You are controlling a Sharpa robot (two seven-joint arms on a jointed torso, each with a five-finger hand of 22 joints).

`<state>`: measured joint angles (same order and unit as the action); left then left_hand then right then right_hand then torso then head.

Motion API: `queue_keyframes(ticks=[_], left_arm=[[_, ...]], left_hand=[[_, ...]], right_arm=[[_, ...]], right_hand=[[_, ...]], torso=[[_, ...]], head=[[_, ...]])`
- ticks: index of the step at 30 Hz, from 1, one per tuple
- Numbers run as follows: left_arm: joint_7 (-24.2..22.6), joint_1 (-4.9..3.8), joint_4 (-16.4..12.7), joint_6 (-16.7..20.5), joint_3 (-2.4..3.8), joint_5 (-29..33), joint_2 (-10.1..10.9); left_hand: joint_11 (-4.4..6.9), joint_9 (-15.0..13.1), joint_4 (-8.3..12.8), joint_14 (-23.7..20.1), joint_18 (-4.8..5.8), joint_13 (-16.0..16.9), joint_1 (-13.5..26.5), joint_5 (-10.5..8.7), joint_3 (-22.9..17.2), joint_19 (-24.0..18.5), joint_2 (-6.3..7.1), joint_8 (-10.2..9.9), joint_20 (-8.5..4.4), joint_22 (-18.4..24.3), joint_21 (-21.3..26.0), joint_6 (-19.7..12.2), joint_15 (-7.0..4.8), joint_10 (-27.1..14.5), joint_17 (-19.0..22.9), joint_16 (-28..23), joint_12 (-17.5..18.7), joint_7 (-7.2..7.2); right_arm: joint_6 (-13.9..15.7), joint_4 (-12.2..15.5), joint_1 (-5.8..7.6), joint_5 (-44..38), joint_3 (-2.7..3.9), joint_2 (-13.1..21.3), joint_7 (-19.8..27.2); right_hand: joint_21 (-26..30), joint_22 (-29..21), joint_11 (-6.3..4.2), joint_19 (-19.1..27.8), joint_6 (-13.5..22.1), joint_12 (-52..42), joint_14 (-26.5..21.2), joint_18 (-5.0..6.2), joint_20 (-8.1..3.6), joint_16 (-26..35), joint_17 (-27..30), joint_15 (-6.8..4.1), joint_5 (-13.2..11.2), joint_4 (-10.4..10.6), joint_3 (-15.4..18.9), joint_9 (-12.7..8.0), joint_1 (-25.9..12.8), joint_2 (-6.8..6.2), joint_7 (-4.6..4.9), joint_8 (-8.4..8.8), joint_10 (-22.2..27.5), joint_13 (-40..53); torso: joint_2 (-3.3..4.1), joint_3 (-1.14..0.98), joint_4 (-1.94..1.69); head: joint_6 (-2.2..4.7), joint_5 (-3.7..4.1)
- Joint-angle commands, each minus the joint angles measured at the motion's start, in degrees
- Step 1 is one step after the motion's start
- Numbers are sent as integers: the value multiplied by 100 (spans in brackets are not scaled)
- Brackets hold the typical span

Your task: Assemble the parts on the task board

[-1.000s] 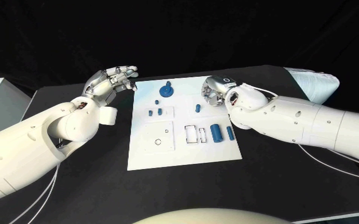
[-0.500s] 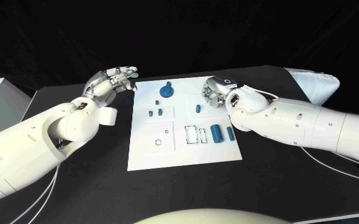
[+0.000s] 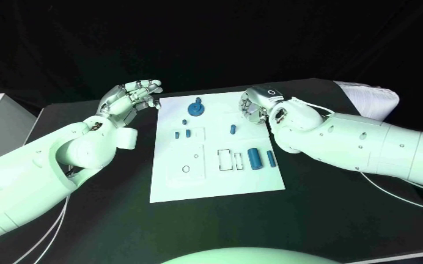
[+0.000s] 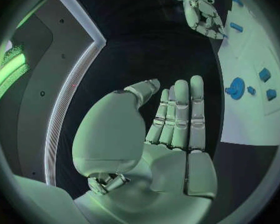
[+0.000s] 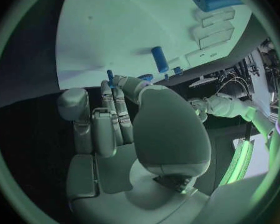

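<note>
Two hands and one board make up our list. We note the task board (image 3: 220,172), a white plate lying in the middle of the head view on the black table (image 3: 106,215). On it we count several blue parts: a round disc-shaped part (image 3: 197,107) near the board's upper edge, three small pegs (image 3: 183,132) below it toward the left, a short peg (image 3: 233,128) at centre, and a large cylinder (image 3: 255,157) with a slimmer piece (image 3: 271,157) just beside it toward the board's right edge. We also see outlined recesses (image 3: 225,159) to the left of the cylinder.

The left hand (image 3: 131,100) sits at the upper left of the board, just off its corner; its fingers are apart and extended, and in the left wrist view (image 4: 171,129) we see nothing in them.

The right hand (image 3: 255,106) hangs over the board's upper right corner. In the right wrist view (image 5: 124,114) a small blue pin (image 5: 110,77) stands at its fingertips; we cannot tell whether the fingers pinch it.

At the upper right of the head view, a white bundle (image 3: 375,99) lies beyond the table's right edge.
</note>
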<state>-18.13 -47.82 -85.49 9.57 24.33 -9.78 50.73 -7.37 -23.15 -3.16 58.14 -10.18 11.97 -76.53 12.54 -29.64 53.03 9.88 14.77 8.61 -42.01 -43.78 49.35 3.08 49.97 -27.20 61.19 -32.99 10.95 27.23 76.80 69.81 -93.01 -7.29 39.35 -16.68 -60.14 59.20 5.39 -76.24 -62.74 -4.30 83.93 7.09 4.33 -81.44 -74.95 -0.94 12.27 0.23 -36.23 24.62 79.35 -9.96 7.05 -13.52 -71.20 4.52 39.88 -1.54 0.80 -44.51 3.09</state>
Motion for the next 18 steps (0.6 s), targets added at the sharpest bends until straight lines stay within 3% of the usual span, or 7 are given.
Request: queue_keyframes(ticks=[1,6,11,18], left_arm=[[-29,2,4,-17,5,-20,-4],[-26,2,35,-16,5,-19,-9],[-25,2,71,-15,4,-14,-34],[-22,1,125,-14,2,-11,-102]], left_hand=[[3,6,23,-13,-33,-7,-66,-9,17,42,-3,-22,3,9,27,-45,12,-30,9,-39,23,0],[3,6,23,-13,-33,-7,-66,-9,17,42,-3,-22,3,9,27,-45,12,-30,9,-39,23,0],[0,6,16,-13,-32,-10,-61,-10,23,44,-3,-21,4,12,31,-46,15,-36,10,-40,26,2],[-1,5,13,-13,-32,-12,-60,-10,25,45,-5,-19,5,14,33,-44,17,-39,11,-41,26,3]], right_arm=[[29,180,47,-52,11,92,-30],[70,539,116,-44,34,260,-35],[88,950,146,-40,50,321,-18],[78,1384,64,7,55,150,53]], right_hand=[[-20,8,-204,-23,-14,-29,325,-35,0,-31,-55,-37,15,-28,-2,3,77,43,24,18,-261,108],[-42,31,-205,-32,-16,-28,329,-40,-1,-42,-73,-37,12,-28,-2,4,75,42,23,16,-264,108],[-51,40,-205,-36,-17,-27,330,-41,-1,-45,-76,-38,10,-28,-4,5,75,42,23,15,-266,109],[-28,18,-205,-25,-17,-24,324,-36,-1,-29,-47,-38,8,-29,-7,6,75,44,23,15,-266,109]], torso=[[-2,0,-1],[-14,4,-2],[-35,4,3],[-96,14,-2]], head=[[6,-2],[17,-23],[32,-113],[-19,-372]])
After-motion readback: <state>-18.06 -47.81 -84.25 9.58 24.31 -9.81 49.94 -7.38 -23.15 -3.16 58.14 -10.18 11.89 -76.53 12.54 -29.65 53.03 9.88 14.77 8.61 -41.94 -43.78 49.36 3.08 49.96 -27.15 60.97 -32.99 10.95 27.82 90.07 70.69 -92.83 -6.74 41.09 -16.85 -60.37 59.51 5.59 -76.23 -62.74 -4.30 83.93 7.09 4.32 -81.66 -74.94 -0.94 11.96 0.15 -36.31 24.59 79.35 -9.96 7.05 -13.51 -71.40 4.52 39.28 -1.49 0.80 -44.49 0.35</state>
